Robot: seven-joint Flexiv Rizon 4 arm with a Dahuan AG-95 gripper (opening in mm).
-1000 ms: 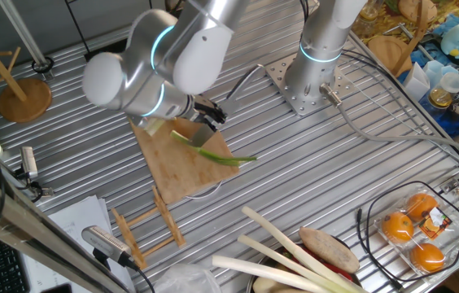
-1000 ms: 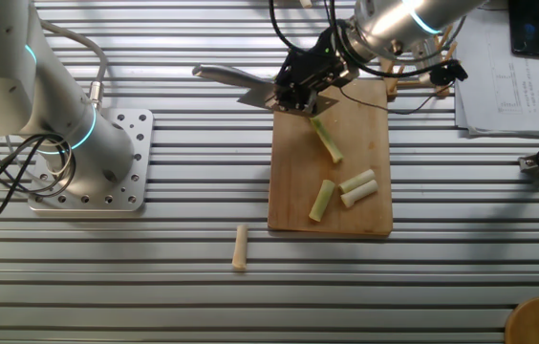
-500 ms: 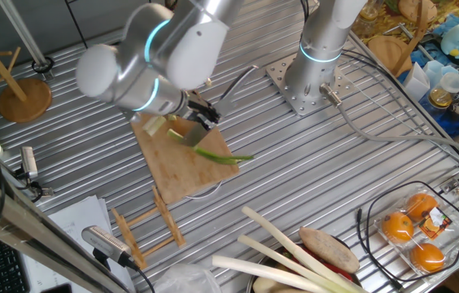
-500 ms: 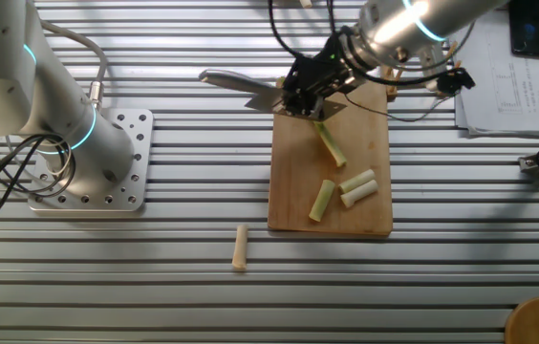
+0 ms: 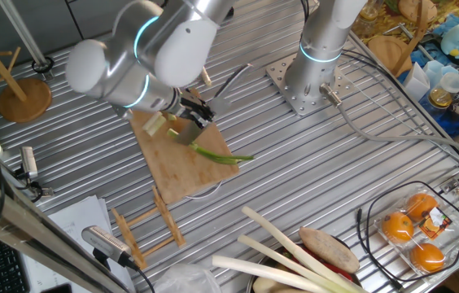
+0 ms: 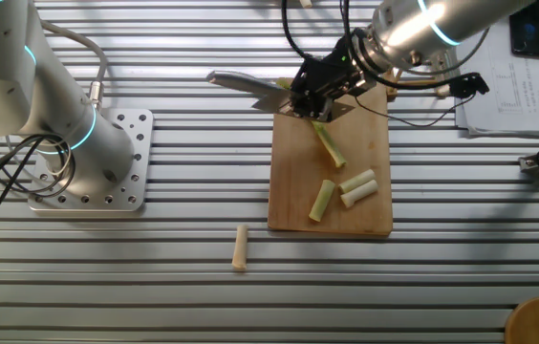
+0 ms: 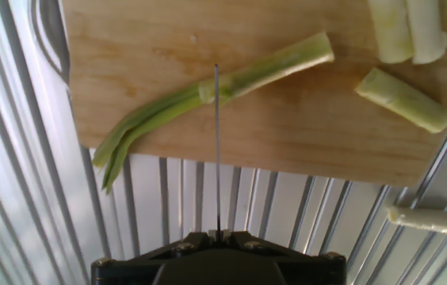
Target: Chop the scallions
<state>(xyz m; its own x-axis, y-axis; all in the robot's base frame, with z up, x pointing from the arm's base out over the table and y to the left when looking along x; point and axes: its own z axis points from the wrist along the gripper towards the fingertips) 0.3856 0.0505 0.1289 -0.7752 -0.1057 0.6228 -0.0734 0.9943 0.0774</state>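
On the board (image 6: 331, 182) your knife (image 7: 216, 150) stands edge-on across the scallion (image 7: 231, 85), its tip meeting the stalk near mid-length in the hand view. The hand (image 6: 319, 88) is closed on the knife at the board's 12 o'clock end. The stalk's green tip hangs past the board's edge over the counter (image 6: 174, 277). Three cut pieces (image 6: 350, 191) lie toward the board's 6 o'clock end, and one piece (image 6: 240, 247) rests off it on the counter, at 8 o'clock.
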